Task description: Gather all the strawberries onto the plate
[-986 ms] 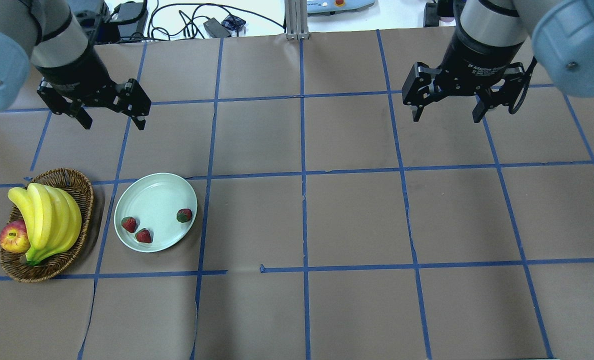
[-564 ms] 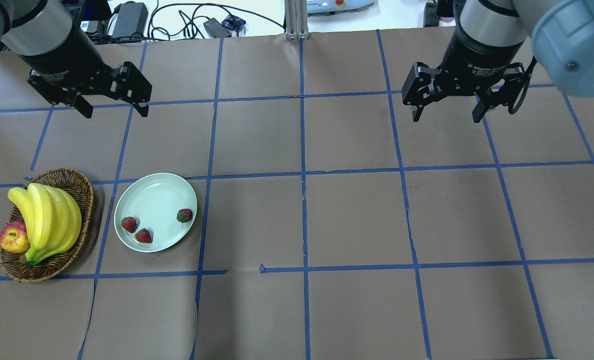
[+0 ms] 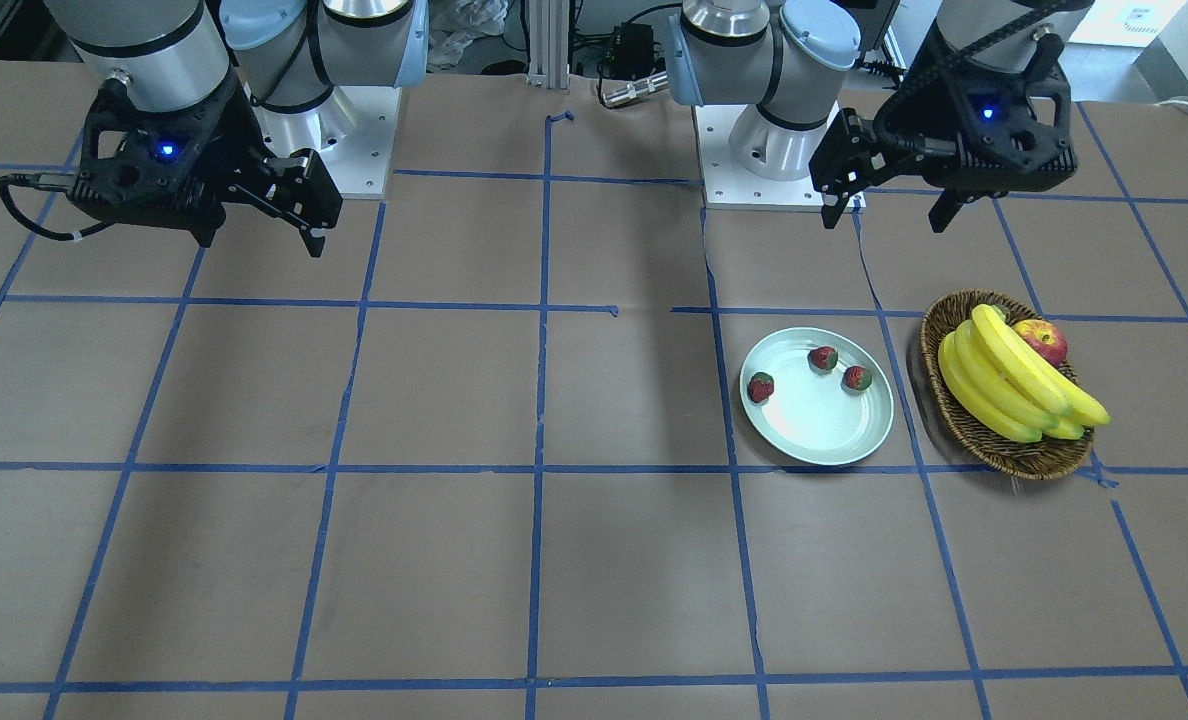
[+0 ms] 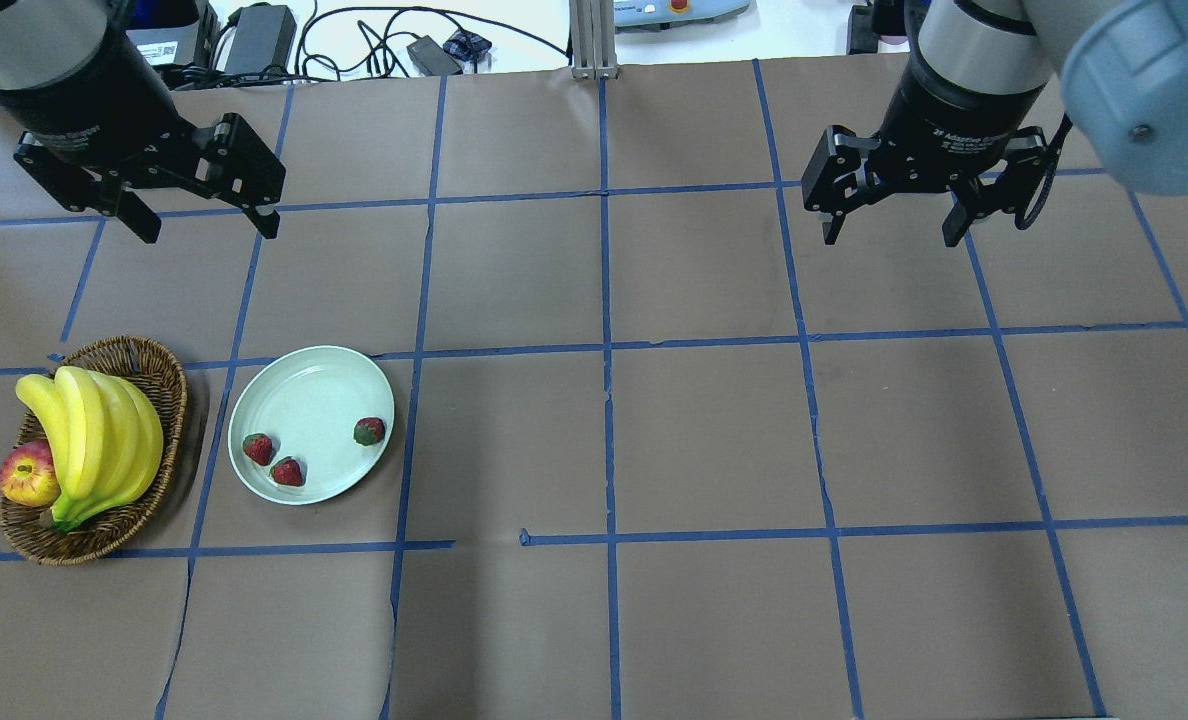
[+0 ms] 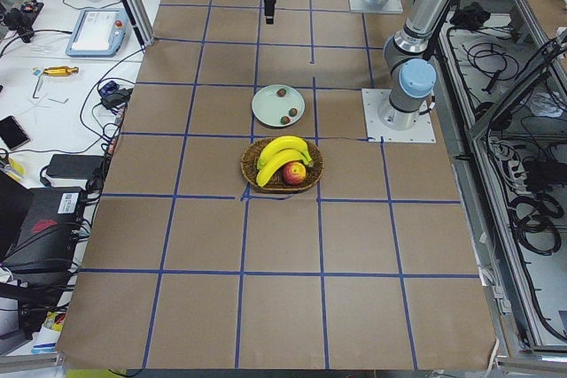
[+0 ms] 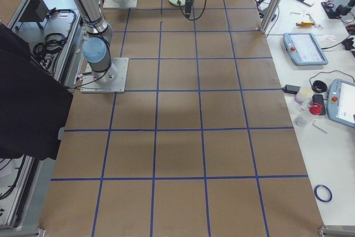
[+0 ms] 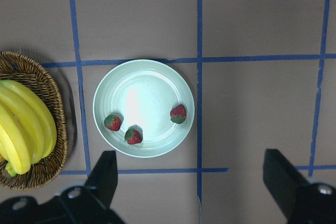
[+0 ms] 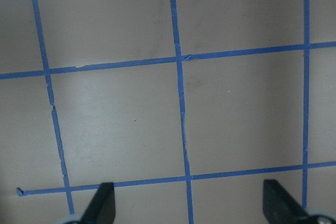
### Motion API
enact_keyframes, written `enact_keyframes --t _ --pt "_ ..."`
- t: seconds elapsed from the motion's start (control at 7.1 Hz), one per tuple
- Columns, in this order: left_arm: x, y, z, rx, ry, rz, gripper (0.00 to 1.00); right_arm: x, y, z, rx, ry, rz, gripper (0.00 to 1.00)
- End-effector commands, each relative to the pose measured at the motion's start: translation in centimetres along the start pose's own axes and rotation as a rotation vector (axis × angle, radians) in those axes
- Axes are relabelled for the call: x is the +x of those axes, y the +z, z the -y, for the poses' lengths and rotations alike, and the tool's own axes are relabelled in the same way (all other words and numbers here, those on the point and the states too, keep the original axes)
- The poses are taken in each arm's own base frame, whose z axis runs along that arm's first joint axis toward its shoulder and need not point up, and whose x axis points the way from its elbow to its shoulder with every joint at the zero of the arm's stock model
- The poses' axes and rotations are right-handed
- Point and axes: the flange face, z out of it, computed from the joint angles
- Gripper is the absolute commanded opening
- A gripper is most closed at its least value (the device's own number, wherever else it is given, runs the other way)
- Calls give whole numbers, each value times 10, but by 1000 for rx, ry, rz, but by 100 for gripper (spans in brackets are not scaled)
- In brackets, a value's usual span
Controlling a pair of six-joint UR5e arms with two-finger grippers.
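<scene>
Wicker basket (image 4: pixel 144 352): oval and brown, standing at the left side of the table in the overhead view, just beside the plate and not touching it.
Apple (image 4: pixel 29 473): red and yellow, tucked in the basket against its left wall and touching the bananas.
Bananas (image 4: pixel 94 435): a yellow bunch lying lengthwise across the basket, filling most of it.
Left gripper (image 4: pixel 206 232): hangs in the air over the left part of the table, high above the basket and plate and well apart from both. Its two fingers are spread wide with nothing between them. Its wrist camera looks straight down on the plate.
Plate (image 4: pixel 304 395): round, pale mint, glossy, flat on the paper, right of the basket.
Strawberries (image 4: pixel 258 448): three, all lying inside the plate. Two sit just beside each other near its lower-left rim, and the third lies apart from them near the right rim.
Table (image 4: pixel 704 430): covered in brown paper and marked into squares with blue tape.
Right gripper (image 4: pixel 891 238): hangs over the right part of the table, well apart from the plate. Its fingers are spread wide and empty, and its wrist camera shows only paper and tape.
</scene>
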Motion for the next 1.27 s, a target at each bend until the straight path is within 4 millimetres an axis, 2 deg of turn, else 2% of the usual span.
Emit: enact_keyframes --t 0.0,0.14,0.28,0.56,0.99,1.13 --pt "0 -5 -8 -80 8 -6 100 0 0 0 0 0 0 100" --pt "0 11 -1 -55 19 -9 100 0 0 0 0 0 0 100" --pt "2 21 7 71 30 0 100 0 0 0 0 0 0 100" --pt "0 13 3 107 107 16 100 0 0 0 0 0 1 100" --pt "3 14 6 72 162 -4 100 0 0 0 0 0 1 100" --pt "4 13 -4 27 167 -14 100 0 0 0 0 0 1 100"
